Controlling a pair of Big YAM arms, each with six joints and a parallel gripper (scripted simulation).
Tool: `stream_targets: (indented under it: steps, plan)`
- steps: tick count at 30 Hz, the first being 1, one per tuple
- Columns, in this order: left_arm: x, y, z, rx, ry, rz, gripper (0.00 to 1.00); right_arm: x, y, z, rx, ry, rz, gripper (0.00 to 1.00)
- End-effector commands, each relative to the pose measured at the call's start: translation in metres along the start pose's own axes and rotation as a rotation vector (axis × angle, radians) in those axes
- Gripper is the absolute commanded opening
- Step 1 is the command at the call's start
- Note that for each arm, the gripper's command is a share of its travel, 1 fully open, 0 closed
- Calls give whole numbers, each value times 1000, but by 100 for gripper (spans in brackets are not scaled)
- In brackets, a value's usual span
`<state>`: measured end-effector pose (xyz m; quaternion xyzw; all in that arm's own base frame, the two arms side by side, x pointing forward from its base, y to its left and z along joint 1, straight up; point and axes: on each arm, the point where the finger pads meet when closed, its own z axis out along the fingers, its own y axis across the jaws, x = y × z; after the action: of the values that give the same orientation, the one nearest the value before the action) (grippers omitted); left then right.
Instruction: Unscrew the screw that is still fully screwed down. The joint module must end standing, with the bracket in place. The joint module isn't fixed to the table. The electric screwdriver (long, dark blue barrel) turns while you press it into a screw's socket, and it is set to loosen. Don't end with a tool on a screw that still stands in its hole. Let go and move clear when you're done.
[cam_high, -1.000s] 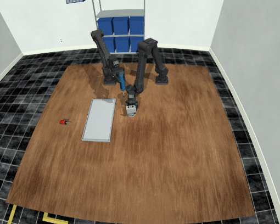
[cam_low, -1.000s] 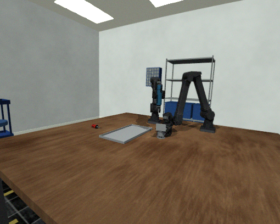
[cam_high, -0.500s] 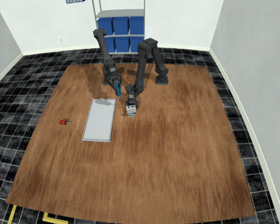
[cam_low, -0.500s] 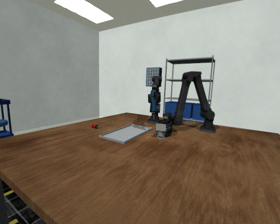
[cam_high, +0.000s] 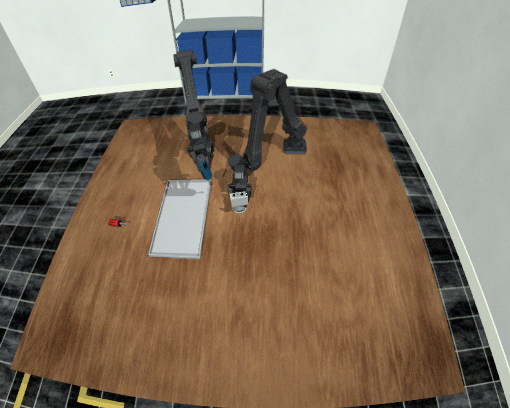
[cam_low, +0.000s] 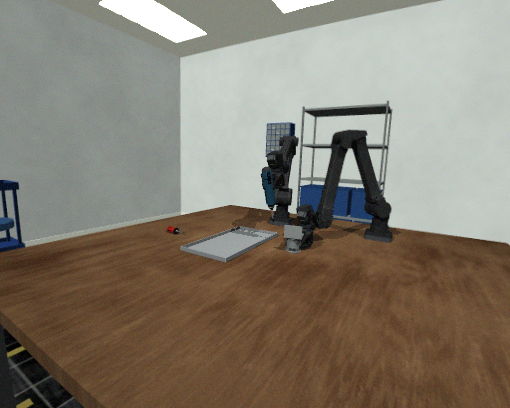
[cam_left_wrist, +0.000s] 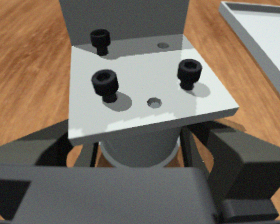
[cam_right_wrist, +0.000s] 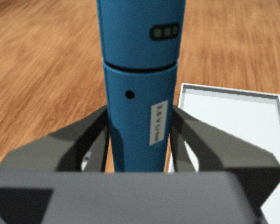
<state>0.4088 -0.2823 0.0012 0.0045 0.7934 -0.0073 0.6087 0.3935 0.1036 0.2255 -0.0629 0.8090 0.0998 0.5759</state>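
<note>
The left hand (cam_high: 239, 195) (cam_low: 299, 240) (cam_left_wrist: 139, 111) grips the grey, round joint module (cam_high: 240, 210) (cam_low: 293, 245) (cam_left_wrist: 140, 148), the right hand (cam_high: 202, 157) (cam_low: 270, 180) (cam_right_wrist: 139, 112) the blue screwdriver (cam_high: 204, 169) (cam_low: 268, 189) (cam_right_wrist: 140, 85).

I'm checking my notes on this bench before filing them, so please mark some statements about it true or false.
1. The right gripper holds the electric screwdriver. True.
2. Three black screws stand up from the bracket. True.
3. The red-handled screwdriver lies inside the tray. False: the red-handled screwdriver lies on the table, outside the tray.
4. The left gripper's fingers are clear of the joint module. False: they are around the joint module, below the bracket.
</note>
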Motion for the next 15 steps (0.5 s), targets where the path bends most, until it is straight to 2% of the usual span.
stream_targets:
  steps: [1,3,13,15]
  plan:
    - [-8,-5,2,7,-18,-12,59,-82,9,6,-19,-141,20,42]
    - [-8,-5,2,7,-18,-12,59,-73,-4,10,13,-89,37,42]
    - [-8,-5,2,7,-18,-12,59,-66,-45,24,108,8,111,42]
    - [-8,-5,2,7,-18,-12,59,-74,-44,24,105,-25,109,42]
